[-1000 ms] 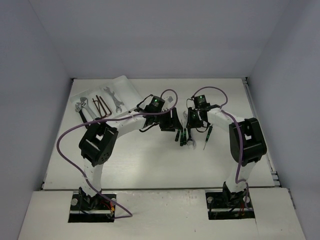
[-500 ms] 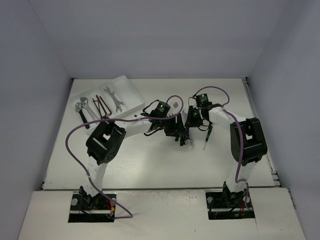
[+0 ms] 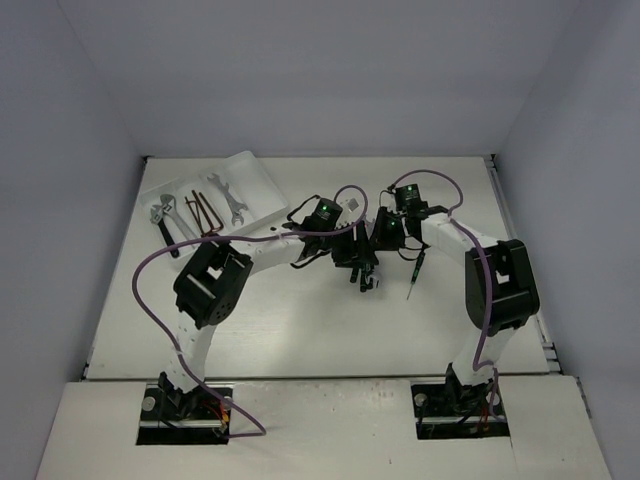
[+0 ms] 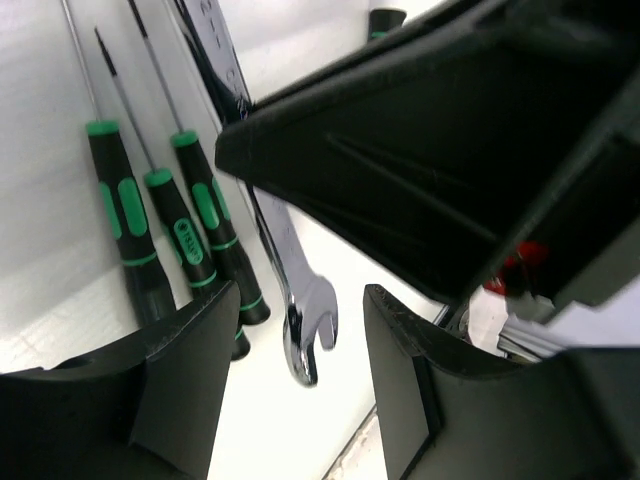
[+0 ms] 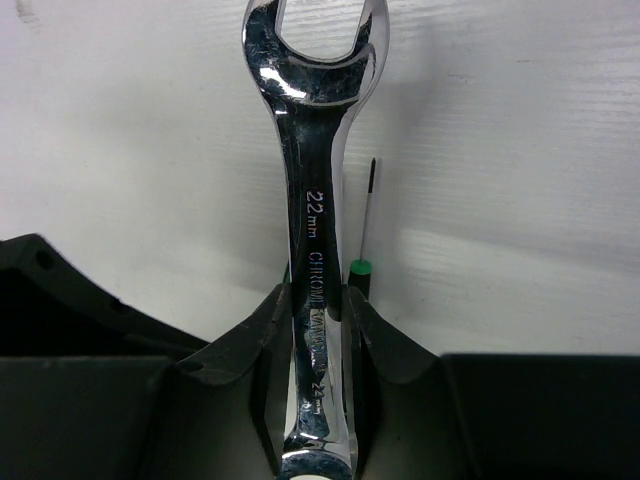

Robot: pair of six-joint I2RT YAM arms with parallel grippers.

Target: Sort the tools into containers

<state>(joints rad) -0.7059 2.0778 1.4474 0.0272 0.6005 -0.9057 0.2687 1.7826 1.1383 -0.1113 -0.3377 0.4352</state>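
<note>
My right gripper [image 5: 318, 300] is shut on the shank of a silver 22 mm open-end wrench [image 5: 312, 150], whose open end points away from it. In the left wrist view the wrench's other open end [image 4: 305, 335] lies between the spread fingers of my left gripper [image 4: 300, 295] without touching them. Three black screwdrivers with green marks [image 4: 175, 225] lie side by side just left of the wrench. In the top view both grippers, left [image 3: 362, 270] and right [image 3: 384, 238], meet at mid-table. The white tray [image 3: 255, 175] stands at the back left.
The tray holds silver wrenches [image 3: 232, 203], dark hex keys [image 3: 205, 213] and an adjustable wrench [image 3: 162, 213]. Another green-marked screwdriver [image 3: 412, 275] lies alone right of the grippers; the tip of one of the other three shows behind the wrench in the right wrist view [image 5: 365, 215]. White walls enclose the table.
My left arm has swung right and brought its open gripper over the screwdrivers and around the wrench's end. My right gripper has shifted slightly and stays shut on the wrench.
</note>
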